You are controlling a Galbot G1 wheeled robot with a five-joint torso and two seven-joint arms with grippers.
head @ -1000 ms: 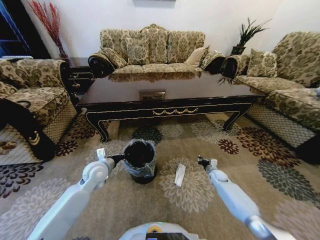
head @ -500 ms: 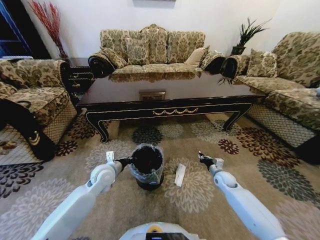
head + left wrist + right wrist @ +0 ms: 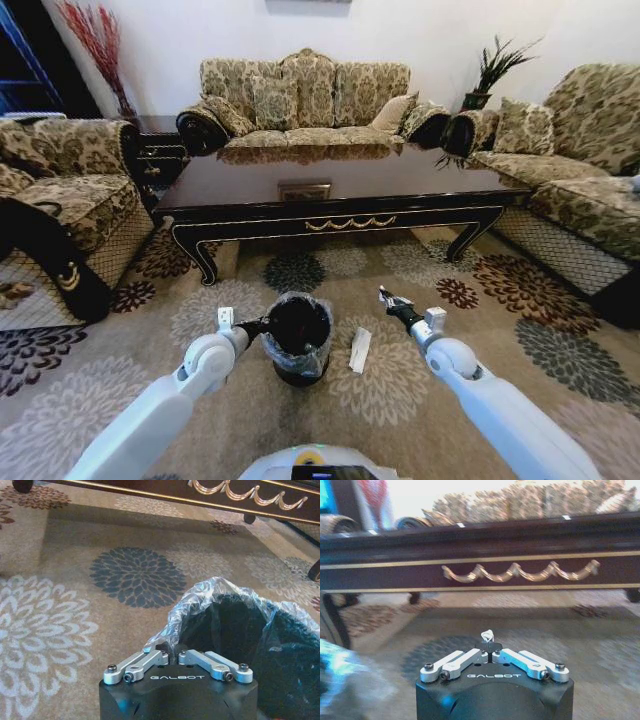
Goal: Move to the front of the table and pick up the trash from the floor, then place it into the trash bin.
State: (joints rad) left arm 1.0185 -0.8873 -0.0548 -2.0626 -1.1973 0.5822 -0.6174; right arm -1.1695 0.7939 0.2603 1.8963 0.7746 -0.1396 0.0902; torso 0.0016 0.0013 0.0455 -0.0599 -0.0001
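Observation:
The trash bin [image 3: 298,338], black with a crinkled clear liner, stands on the floor [image 3: 420,265] in front of the table [image 3: 330,185]. My left gripper [image 3: 262,324] is shut on the liner at the bin's rim; the left wrist view shows the left gripper [image 3: 169,651] pinching that plastic beside the bin [image 3: 250,645]. A white oblong wrapper [image 3: 360,350] lies on the carpet just right of the bin. My right gripper [image 3: 384,296] hangs above the carpet right of the bin. It is shut on a small whitish bit of trash [image 3: 487,634], facing the table's gold ornament [image 3: 520,572].
Patterned sofas stand behind the table [image 3: 305,95], at the left [image 3: 60,200] and at the right [image 3: 580,170]. A small dark side table [image 3: 155,150] sits at the back left. Open carpet lies around the bin and to both sides of it.
The bin has shifted right and a little nearer, with my left gripper on its rim. My right gripper has risen and moved left, closer to the bin.

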